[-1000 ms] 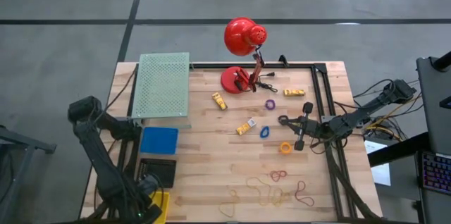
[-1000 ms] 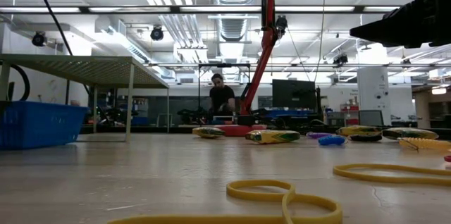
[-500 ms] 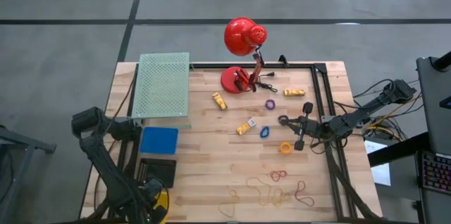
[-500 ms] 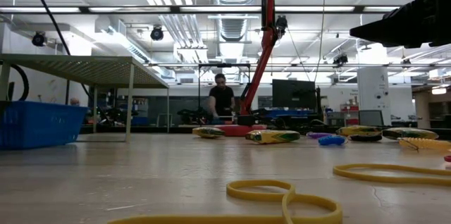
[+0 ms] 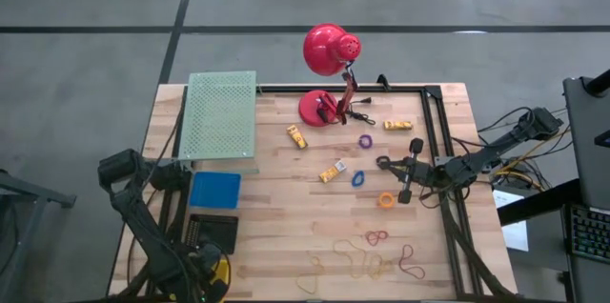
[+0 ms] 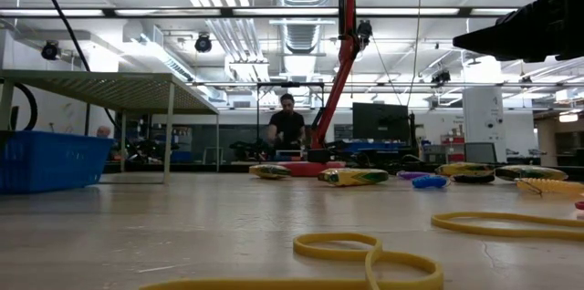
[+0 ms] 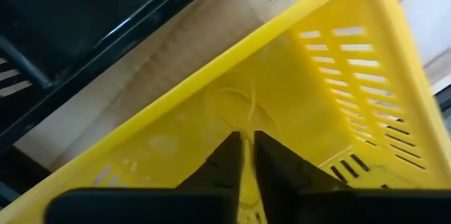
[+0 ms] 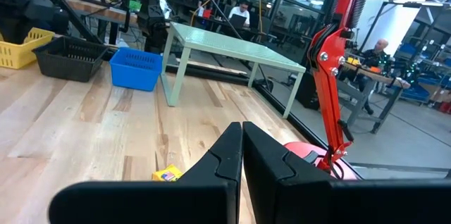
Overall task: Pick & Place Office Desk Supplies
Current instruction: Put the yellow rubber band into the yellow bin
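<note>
Red desk lamp (image 5: 327, 74) stands behind scattered yellow pieces (image 5: 297, 136), long axes mixed. Left gripper (image 7: 246, 155) nearly together over yellow basket (image 7: 338, 104); right gripper (image 8: 242, 146) together.

Both arms were matte black, built from chunky rounded joint housings linked by slim tubular segments. Left arm (image 5: 133, 210) looked bulkier at its elbow joint. Right arm (image 5: 477, 162) had loose black cables trailing off its base end. Each end effector had two flat, tapered black fingers (image 8: 218, 159), no visible markings.
</note>
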Available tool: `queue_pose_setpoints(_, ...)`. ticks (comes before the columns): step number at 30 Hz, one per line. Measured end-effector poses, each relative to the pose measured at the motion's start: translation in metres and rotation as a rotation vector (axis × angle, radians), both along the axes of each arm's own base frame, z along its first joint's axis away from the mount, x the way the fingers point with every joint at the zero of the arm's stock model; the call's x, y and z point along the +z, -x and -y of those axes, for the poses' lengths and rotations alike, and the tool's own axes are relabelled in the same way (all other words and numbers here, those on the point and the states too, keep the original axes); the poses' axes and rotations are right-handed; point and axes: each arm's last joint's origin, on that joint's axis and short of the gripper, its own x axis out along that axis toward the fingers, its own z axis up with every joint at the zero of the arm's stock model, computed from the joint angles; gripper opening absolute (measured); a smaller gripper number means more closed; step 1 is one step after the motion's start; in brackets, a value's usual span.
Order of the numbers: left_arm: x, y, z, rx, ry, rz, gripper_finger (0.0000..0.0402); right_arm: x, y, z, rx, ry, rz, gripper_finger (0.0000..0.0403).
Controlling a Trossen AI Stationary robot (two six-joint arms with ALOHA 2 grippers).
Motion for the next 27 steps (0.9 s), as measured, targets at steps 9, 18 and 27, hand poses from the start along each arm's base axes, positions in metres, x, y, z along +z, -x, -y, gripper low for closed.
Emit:
queue_pose_setpoints(9,0.000,0.000,0.000,-0.011,0.001,0.002,0.0152,0.000,0.000,0.000,0.000,0.000,0.000,0.0008)
queue_pose_setpoints(18,0.011,0.002,-0.001,-0.015,0.049,-0.011,0.0172,0.000,0.000,0.000,0.000,0.000,0.000,0.0008)
queue_pose_setpoints(27,0.020,0.003,-0.007,-0.010,0.044,-0.014,0.0173,0.000,0.000,0.000,0.000,0.000,0.000,0.0008)
